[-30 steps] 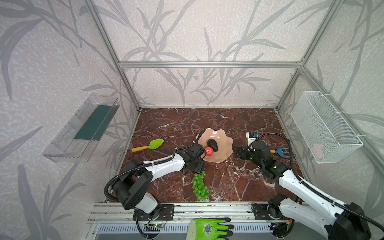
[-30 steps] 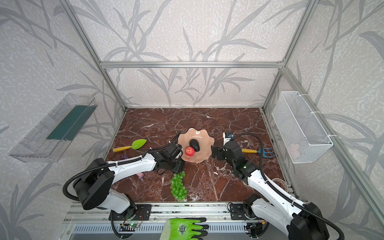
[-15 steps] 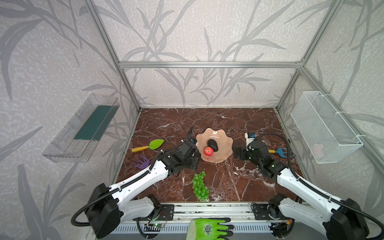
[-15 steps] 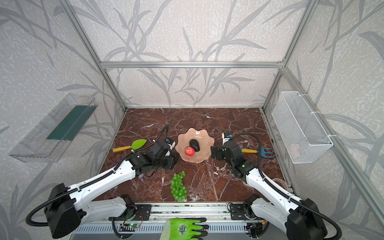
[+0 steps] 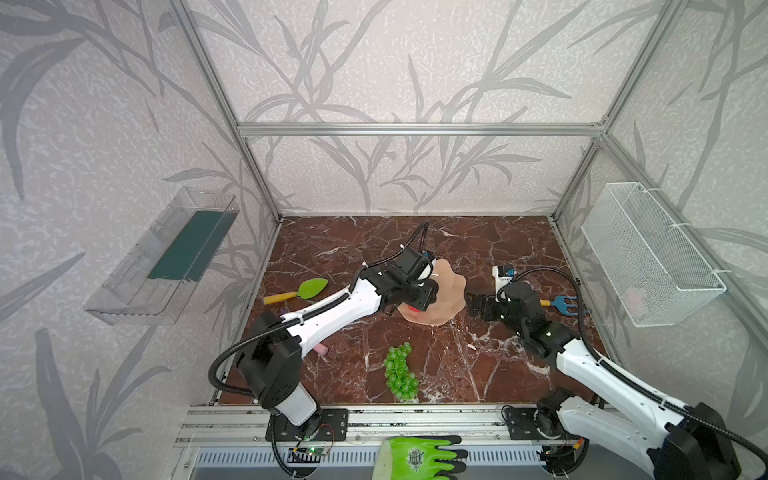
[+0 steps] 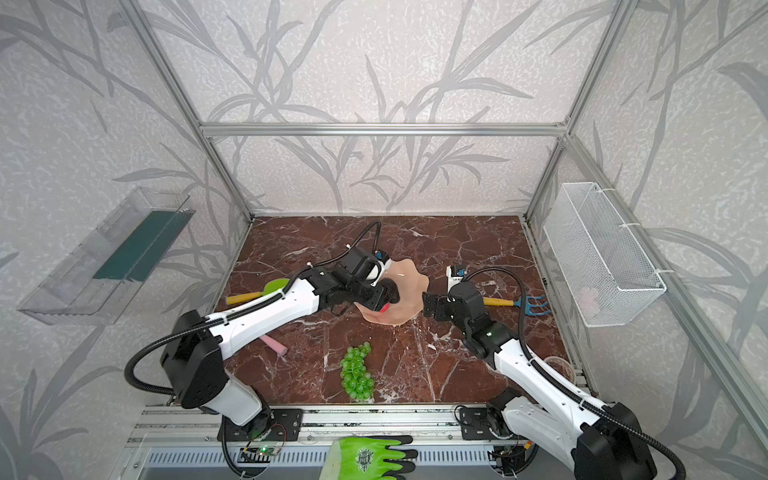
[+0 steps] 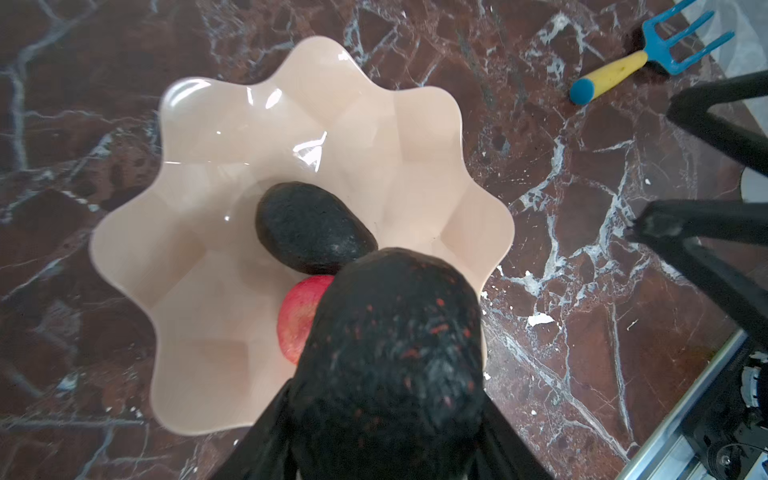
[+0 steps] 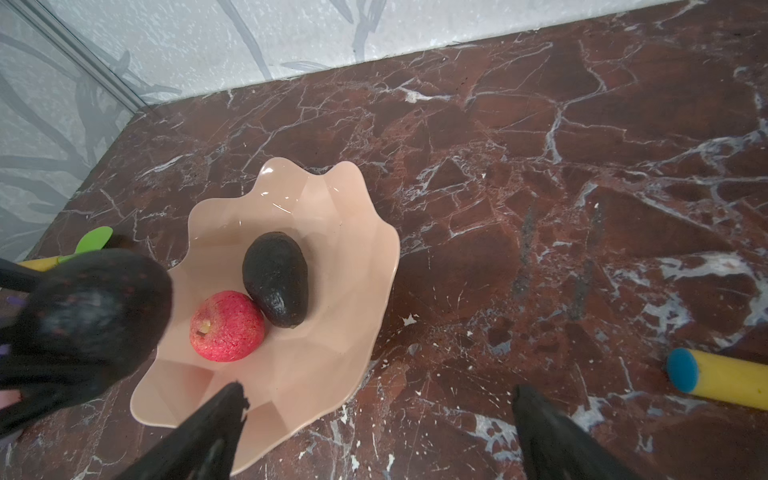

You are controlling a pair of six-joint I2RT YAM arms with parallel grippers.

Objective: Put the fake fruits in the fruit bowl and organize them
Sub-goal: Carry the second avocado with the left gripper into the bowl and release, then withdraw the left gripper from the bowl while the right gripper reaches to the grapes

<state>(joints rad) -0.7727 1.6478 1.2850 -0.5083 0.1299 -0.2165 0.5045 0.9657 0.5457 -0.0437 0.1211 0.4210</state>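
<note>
The left hand [image 5: 423, 295] gripped an avocado [image 7: 395, 353] over the fruit bowl [image 7: 199, 216]; the right hand [image 5: 473, 306] stood open beside the bowl. Dropped high, the avocado could bounce out off the apple [image 8: 227, 326].

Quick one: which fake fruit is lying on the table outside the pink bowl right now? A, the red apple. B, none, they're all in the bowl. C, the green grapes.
C: the green grapes lie on the marble table in front of the bowl, while the apple sits inside it.
</note>
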